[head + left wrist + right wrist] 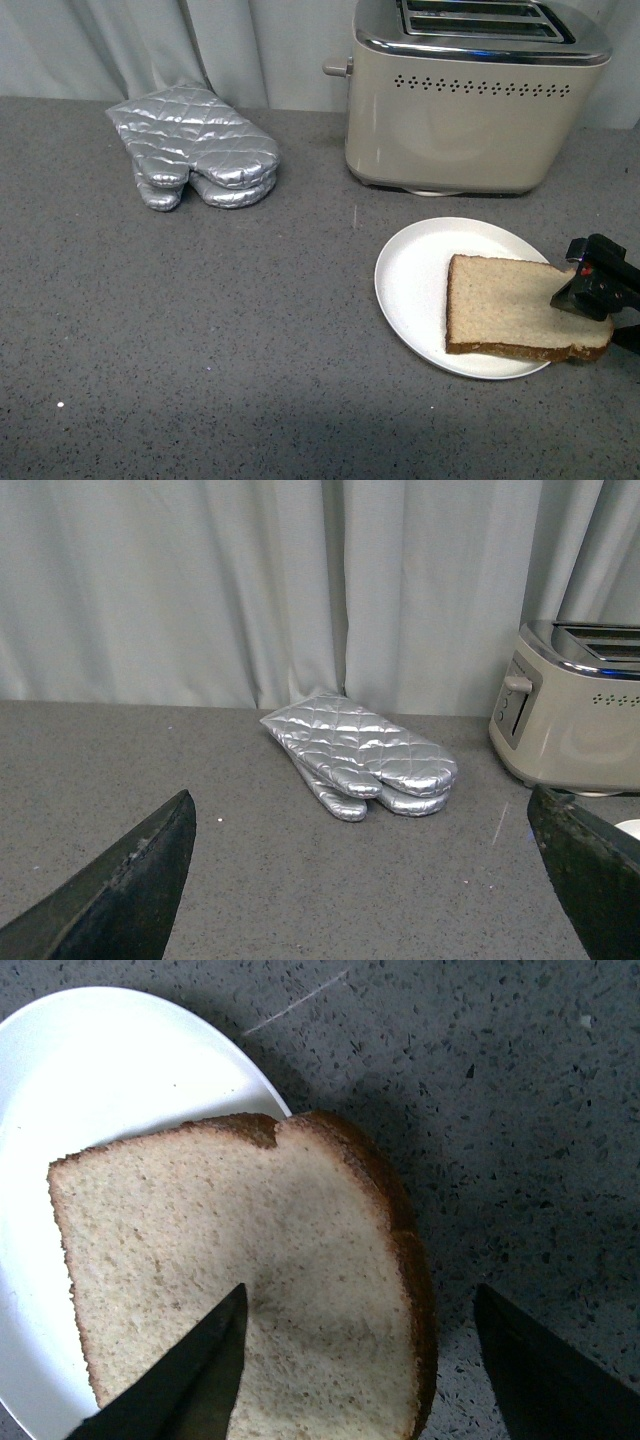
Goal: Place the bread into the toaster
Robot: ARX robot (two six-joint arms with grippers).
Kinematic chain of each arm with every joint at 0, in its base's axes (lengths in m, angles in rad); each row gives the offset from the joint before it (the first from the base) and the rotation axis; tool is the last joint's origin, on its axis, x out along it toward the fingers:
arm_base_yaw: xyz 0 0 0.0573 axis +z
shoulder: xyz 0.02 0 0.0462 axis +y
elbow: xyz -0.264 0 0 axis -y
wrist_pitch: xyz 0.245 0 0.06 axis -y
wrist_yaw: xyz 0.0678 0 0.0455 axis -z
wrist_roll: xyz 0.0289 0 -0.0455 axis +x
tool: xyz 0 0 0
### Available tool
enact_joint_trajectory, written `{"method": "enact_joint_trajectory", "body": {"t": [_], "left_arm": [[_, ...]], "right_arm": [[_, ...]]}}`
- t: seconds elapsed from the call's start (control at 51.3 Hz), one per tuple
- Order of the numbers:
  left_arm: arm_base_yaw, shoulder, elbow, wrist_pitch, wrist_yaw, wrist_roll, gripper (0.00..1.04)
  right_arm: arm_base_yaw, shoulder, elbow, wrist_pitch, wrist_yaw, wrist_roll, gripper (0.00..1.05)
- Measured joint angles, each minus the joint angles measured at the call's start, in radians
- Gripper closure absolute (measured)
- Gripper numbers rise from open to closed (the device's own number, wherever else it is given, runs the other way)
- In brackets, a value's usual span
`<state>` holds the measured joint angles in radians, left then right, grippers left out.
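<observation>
The bread (505, 307) is a light-brown slice with a dark crust, lying flat on the white plate (420, 280), its rounded end hanging over the plate's right rim. My right gripper (592, 287) is open just above that end. In the right wrist view one finger is over the bread (250, 1260) and the other is over the counter beyond the crust, the gripper (360, 1360) straddling the crust edge. The cream toaster (460, 110) stands behind the plate, slots up and empty; it also shows in the left wrist view (570, 720). My left gripper (370, 880) is open over bare counter.
Silver quilted oven mitts (195, 145) lie at the back left, also in the left wrist view (365, 752). A grey curtain (250, 590) hangs behind the speckled grey counter (200, 330). The plate also shows in the right wrist view (90, 1060).
</observation>
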<state>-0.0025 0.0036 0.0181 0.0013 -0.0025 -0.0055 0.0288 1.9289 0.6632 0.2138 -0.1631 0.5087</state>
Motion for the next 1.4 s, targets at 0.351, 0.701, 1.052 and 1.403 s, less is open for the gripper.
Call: {"method": "enact_joint_trajectory", "body": {"t": [0.351,0.701,1.052,1.403], "left_arm": [[0.000,0.000,0.000,0.000,0.000,0.000,0.07],[0.000,0.000,0.000,0.000,0.000,0.000,0.07],[0.000,0.000,0.000,0.000,0.000,0.000,0.07],[0.000,0.000,0.000,0.000,0.000,0.000,0.07]], "right_arm": [[-0.004,-0.023,0.015,-0.056,-0.043,0.042,0.94],[-0.017,-0.222,0.015,-0.166,-0.136,0.139,1.04],[0.095,-0.590,0.101,-0.401,-0.063,0.420,1.04],[0.246,-0.562,0.369,-0.477,0.234,0.621,1.04]]}}
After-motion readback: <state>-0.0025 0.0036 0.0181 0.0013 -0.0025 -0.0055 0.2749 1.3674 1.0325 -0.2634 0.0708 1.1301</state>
